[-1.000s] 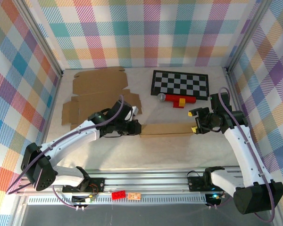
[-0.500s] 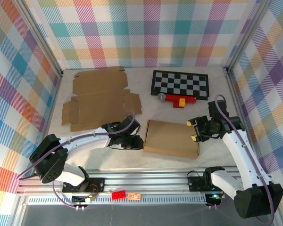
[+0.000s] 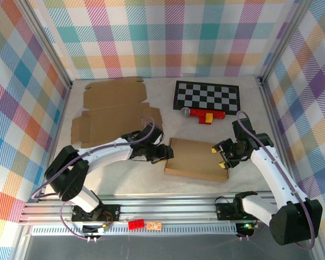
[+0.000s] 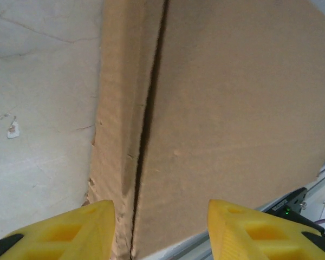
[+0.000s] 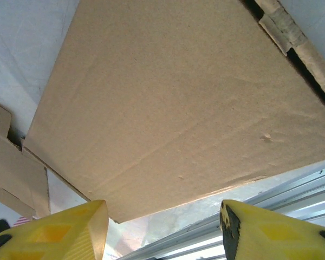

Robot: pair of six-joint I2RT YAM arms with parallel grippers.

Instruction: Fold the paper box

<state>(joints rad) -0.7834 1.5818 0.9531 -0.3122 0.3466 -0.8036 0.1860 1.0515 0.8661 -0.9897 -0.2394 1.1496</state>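
Two end effectors flank one folded brown cardboard box (image 3: 195, 158), which lies flat at the centre of the white table (image 3: 124, 181). Its near edge runs close to the aluminium rail (image 3: 168, 208), with a strip of bare table between them.

The left end effector (image 3: 167, 153) sits at the box's left edge with its jaws apart. In the left wrist view its yellow fingers (image 4: 59, 233) straddle a dark seam where a narrow side strip meets the broad top panel.

The right end effector (image 3: 219, 156) hangs over the right portion of the box, also spread and holding nothing. Its wrist view shows the top panel ahead of both fingers (image 5: 54, 230); contact cannot be told.

A flat brown cardboard sheet (image 3: 114, 111) lies at the far left, near the box's far-left corner but apart from it. A black-and-white checkerboard (image 3: 207, 97) lies at the far side. A red cylinder carrying a yellow block (image 3: 206, 116) lies between the checkerboard and the box. Bare table extends to the near left of the box.
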